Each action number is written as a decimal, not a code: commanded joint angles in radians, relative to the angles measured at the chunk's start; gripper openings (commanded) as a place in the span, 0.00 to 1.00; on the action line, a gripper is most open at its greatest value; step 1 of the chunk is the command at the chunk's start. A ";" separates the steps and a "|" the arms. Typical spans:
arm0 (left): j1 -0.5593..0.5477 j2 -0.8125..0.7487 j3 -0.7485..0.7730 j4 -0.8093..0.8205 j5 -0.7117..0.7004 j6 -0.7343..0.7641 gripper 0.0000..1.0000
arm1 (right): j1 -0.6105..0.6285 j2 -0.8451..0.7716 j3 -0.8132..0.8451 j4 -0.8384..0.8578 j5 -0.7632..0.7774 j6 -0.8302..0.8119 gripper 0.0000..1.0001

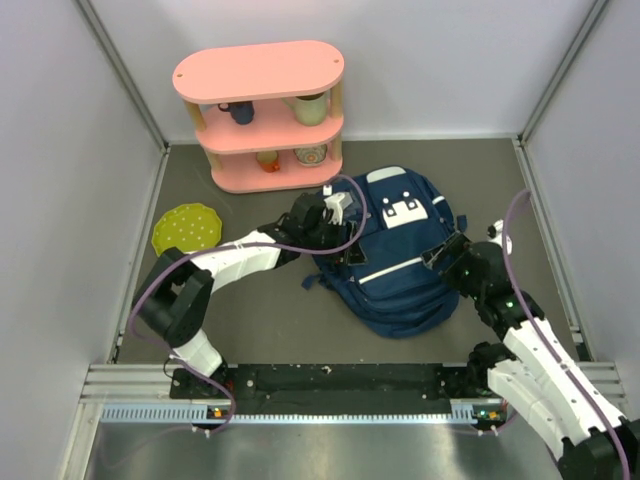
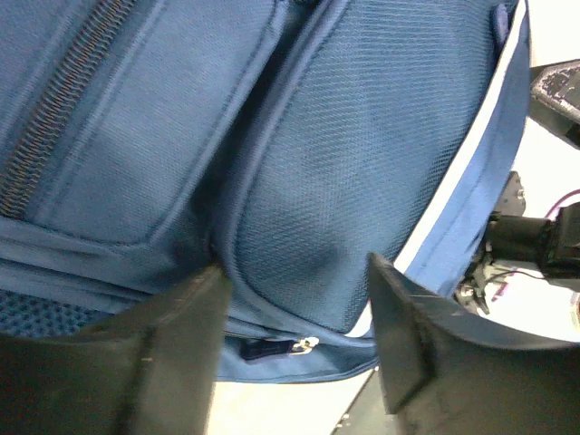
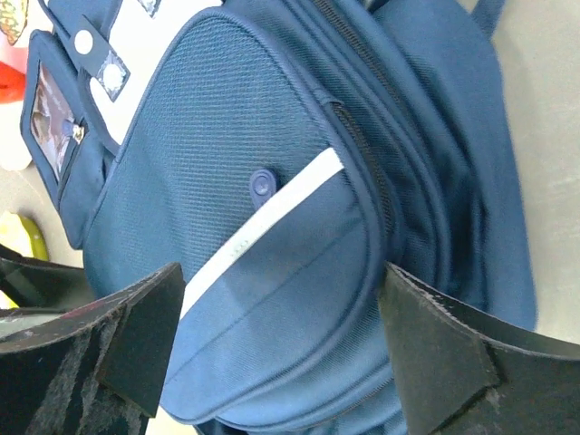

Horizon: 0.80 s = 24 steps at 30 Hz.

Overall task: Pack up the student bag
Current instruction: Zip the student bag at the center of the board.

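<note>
The student bag [image 1: 400, 262], navy blue with white stripes and white patches, lies flat on the grey floor mat at centre right. My left gripper [image 1: 335, 228] is at the bag's left edge, jaws open. In the left wrist view [image 2: 294, 304] blue bag fabric [image 2: 344, 163] fills the space in front of the jaws, and a small zip pull [image 2: 305, 344] shows low between them. My right gripper [image 1: 447, 255] is at the bag's right side, jaws open. In the right wrist view [image 3: 281, 313] it faces the bag's striped front pocket [image 3: 272, 272]. Neither gripper holds anything.
A pink three-tier shelf [image 1: 262, 70] with mugs and cups stands at the back, just beyond the bag. A yellow-green plate [image 1: 186, 228] lies on the mat at the left. Grey walls close in the mat on three sides.
</note>
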 commanded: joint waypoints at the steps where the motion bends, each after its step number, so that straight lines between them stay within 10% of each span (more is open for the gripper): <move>1: 0.004 0.023 0.055 0.085 0.026 -0.010 0.57 | -0.038 0.066 0.001 0.131 -0.130 -0.084 0.79; 8: 0.004 0.020 0.033 0.105 0.029 -0.050 0.01 | -0.055 0.203 0.042 0.240 -0.190 -0.142 0.42; 24: -0.148 -0.146 -0.158 0.180 -0.194 -0.298 0.00 | -0.102 0.502 0.295 0.327 -0.286 -0.303 0.41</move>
